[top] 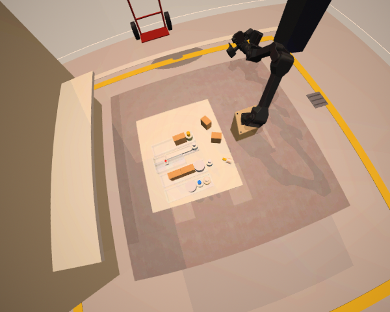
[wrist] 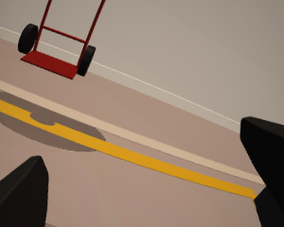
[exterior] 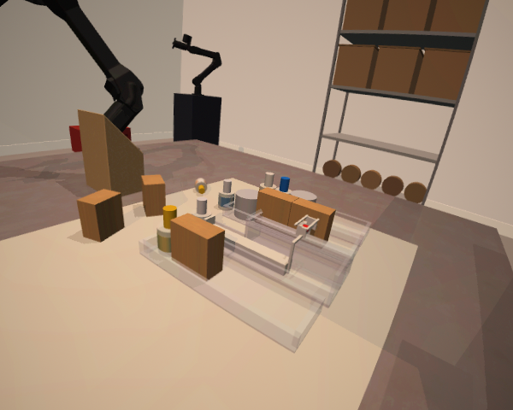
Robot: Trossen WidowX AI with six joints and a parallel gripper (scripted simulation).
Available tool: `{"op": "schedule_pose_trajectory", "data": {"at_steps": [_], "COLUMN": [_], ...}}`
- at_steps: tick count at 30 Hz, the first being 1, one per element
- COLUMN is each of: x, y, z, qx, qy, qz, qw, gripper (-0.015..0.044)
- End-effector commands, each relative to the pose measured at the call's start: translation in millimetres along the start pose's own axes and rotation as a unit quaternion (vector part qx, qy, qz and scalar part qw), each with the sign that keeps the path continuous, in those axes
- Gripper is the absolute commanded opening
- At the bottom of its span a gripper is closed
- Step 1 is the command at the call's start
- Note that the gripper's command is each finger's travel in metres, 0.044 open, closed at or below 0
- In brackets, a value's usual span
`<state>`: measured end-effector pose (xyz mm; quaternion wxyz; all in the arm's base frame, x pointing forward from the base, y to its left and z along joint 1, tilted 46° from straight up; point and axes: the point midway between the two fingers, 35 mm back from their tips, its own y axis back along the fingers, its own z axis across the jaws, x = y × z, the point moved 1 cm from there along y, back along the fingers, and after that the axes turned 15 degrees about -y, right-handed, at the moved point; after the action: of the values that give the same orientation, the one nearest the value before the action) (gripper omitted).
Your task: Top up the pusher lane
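My gripper is open and empty, raised high and far from the lanes; its fingers stand wide apart in the wrist view. A jar with a grey cap stands at the front part of the sprung lane, its body largely hidden. The pusher's pale bar runs behind it, with a red-marked fitting at the back. Another grey-capped jar, blue-banded, stands upright near the front of the neighbouring lane. An orange-capped jar lies on its side.
The lane beside the sprung one holds a brown block and a yellow-capped jar. Beyond are a wide grey tub and a blue-capped jar. Loose brown blocks stand near the arm's base.
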<state>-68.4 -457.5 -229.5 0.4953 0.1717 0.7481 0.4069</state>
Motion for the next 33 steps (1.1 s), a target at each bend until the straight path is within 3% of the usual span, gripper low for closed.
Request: {"op": "schedule_pose_trajectory", "data": {"at_steps": [1,9,16,24,33], "x": [-2.1,-82.1,-132.2,-150.5,-126.5], "y": [0.1,17.8,59.6,135.2,248.7], "z": [2.0,102.3,215.7,338.5,449.6], "qx": [-0.003,-0.116,-0.23,-0.344,-0.441], "qy": [0.001,0.026,0.066,0.109,0.158], "qz": [0.0,0.011,0.036,0.091,0.183], "qw": [1.0,0.993,0.97,0.928,0.864], "gripper": [0.0426,0.044,0.044,0.044,0.044]}}
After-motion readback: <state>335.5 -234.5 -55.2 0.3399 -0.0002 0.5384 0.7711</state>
